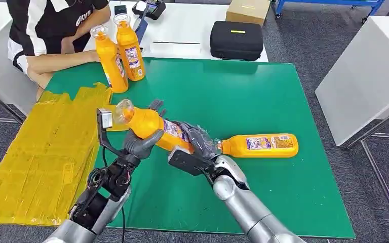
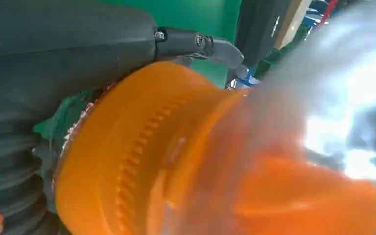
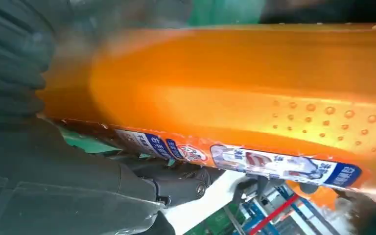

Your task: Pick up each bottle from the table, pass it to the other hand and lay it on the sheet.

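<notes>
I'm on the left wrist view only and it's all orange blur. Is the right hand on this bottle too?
Observer: Yes. In the head view the right hand grips the held bottle at its label end, while the left hand is open around it nearer the cap.
Operator: Where's the sheet from here?
Observer: The yellow sheet lies on the robot's left side, hanging over the green table edge.
Operator: Any bottles left to do?
Observer: One bottle lying flat is on the table just past the right hand, and two upright bottles stand at the far edge near a person.
</notes>
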Robot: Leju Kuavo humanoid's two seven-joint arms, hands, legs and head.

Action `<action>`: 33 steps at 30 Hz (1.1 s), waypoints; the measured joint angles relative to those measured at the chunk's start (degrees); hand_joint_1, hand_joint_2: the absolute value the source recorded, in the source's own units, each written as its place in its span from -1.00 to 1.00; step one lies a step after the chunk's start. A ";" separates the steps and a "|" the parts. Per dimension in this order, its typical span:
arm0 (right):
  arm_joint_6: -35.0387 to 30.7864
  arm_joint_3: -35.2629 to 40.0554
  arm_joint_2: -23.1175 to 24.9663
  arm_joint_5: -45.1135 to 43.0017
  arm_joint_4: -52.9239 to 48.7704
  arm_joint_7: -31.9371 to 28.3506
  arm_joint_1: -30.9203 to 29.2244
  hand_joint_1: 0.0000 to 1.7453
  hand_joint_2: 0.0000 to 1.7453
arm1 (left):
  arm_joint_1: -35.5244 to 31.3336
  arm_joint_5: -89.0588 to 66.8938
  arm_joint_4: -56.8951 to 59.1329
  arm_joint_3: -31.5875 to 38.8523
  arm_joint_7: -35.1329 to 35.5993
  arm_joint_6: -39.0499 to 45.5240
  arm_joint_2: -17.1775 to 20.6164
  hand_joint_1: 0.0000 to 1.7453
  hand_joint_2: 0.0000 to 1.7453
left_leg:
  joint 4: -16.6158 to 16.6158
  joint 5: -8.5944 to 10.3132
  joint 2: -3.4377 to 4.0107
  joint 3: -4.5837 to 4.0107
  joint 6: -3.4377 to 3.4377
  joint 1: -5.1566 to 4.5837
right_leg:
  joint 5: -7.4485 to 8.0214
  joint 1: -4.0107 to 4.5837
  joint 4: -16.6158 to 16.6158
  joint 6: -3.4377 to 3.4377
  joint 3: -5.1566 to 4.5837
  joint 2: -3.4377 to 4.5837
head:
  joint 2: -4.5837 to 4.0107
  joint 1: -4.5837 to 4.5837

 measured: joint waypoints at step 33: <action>0.24 4.83 -0.57 -4.24 -1.84 1.25 -0.37 -1.00 1.00 | 4.43 -0.90 -7.17 0.37 -6.67 20.97 -0.55 1.00 1.00 | 0.00 0.00 -0.02 -0.03 0.00 0.00 | 0.00 0.00 0.00 0.00 0.01 -0.01 | 0.00 0.00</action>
